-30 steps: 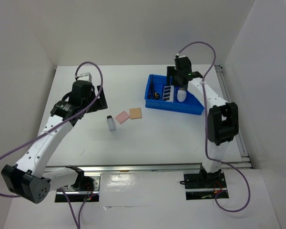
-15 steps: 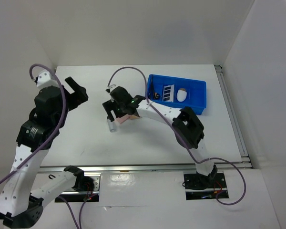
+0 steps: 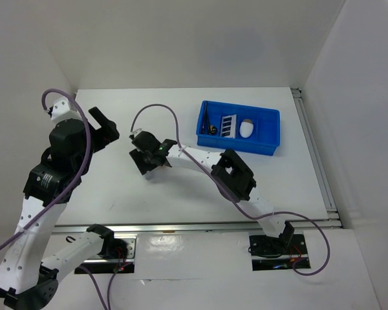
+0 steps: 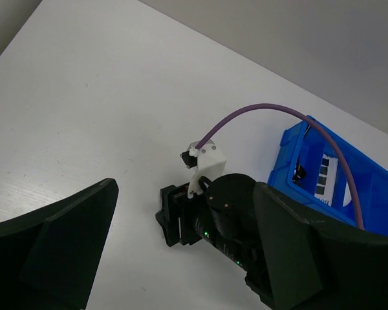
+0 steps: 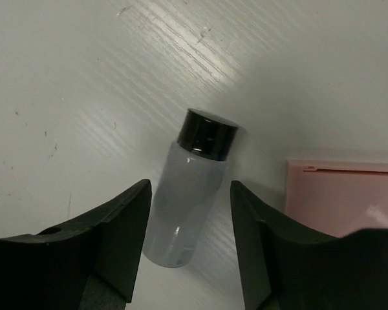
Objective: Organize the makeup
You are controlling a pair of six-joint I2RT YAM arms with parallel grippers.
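Three kinds of makeup are already lying in the blue tray [image 3: 236,147], which is sitting at 2 o'clock on the bench [image 3: 181,194]: the thin black brushes [image 3: 207,119], the dark palette [image 3: 227,124] and the white sponge [image 3: 246,129]. I am judging the task as more than half done. What is remaining is the small clear vial [image 5: 191,206] with the black cap, which is lying on its side on the bare bench at about 9 o'clock, and the pink pad [image 5: 343,200], which is lying just beside it, at 3 o'clock in the right wrist view. No other loose piece is showing, and I cannot tell whether one is lying hidden under the arm. The right hand [image 5: 191,186] is reaching far across the bench and is hanging over the vial with its jaws parted, one finger on each side of the glass body. They are looking very near to it, but I am not seeing a firm pinch. The left hand [image 3: 103,126] is waiting raised at 10 o'clock, wide and holding nothing. The purple cable [image 3: 155,110] is arching above the right wrist. Nothing is blocking the vial itself, but the pink pad is sitting close to one finger and is risking a push.
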